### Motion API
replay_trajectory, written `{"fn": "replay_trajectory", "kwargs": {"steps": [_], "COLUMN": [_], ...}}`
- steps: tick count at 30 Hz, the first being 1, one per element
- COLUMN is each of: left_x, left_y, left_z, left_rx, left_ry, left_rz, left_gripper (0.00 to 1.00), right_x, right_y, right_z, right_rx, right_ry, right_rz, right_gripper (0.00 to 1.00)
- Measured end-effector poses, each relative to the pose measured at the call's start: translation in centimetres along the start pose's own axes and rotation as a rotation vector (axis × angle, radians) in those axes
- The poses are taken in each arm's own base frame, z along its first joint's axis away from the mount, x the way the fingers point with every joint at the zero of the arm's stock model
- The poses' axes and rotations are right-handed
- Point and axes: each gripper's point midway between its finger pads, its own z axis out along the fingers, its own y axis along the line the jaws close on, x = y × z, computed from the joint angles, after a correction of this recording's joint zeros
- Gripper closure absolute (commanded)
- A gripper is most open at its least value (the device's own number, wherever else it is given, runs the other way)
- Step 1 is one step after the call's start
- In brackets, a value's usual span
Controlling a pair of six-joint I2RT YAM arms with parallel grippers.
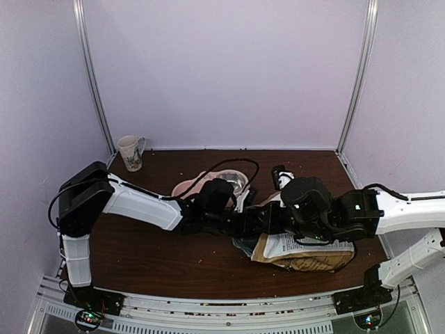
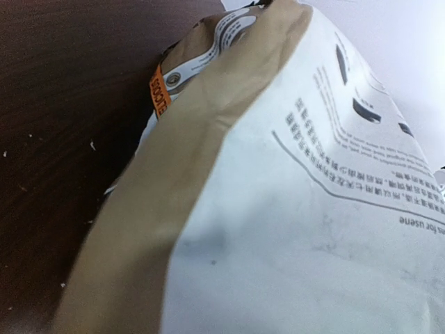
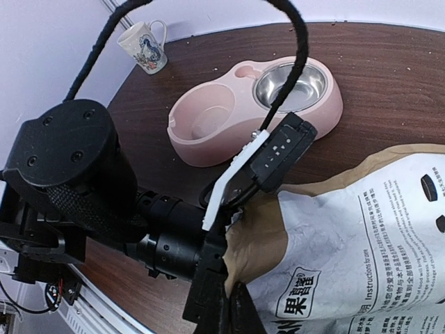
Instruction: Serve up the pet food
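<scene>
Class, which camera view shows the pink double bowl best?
The right wrist view: the pink double bowl appears nearly whole, steel insert visible, crossed by a cable. The top external view shows it largely hidden behind the left arm. The left wrist view shows only paper bag and table.

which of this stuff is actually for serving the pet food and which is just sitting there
For the job:
- paper bag, tan with a white printed label
- pink double bowl, steel insert on one side, nothing seen in either side

Just lying about:
- mug, upright at the far left corner, apart from everything else
</scene>
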Motion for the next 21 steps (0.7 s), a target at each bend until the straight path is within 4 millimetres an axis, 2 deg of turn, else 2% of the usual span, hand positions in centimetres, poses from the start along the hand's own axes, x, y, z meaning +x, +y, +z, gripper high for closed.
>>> {"fn": "replay_trajectory", "kwargs": {"steps": [3, 12, 21], "left_x": [0.3, 1.1, 0.6], "left_y": [-0.5, -4.2, -4.0], "left_z": [-1.2, -5.9, -8.7], "left_rx": [0.043, 0.199, 0.184], "left_ry": [-0.003, -0.035, -0.077], "left_rz": [-0.019, -0.103, -0.207], "left_gripper": [1.0, 1.0, 1.0], "right_x": [-0.5, -2.4, -3.5], "right_y": [0.1, 0.5, -0.7], "right_z": [-0.9, -3.3, -4.1], "right_rx": [-0.027, -0.091, -0.073], "right_ry": [-0.01, -0.045, -0.094], "right_rz": [0.035, 0.11, 0.145], "right_gripper": [1.0, 1.0, 1.0]}}
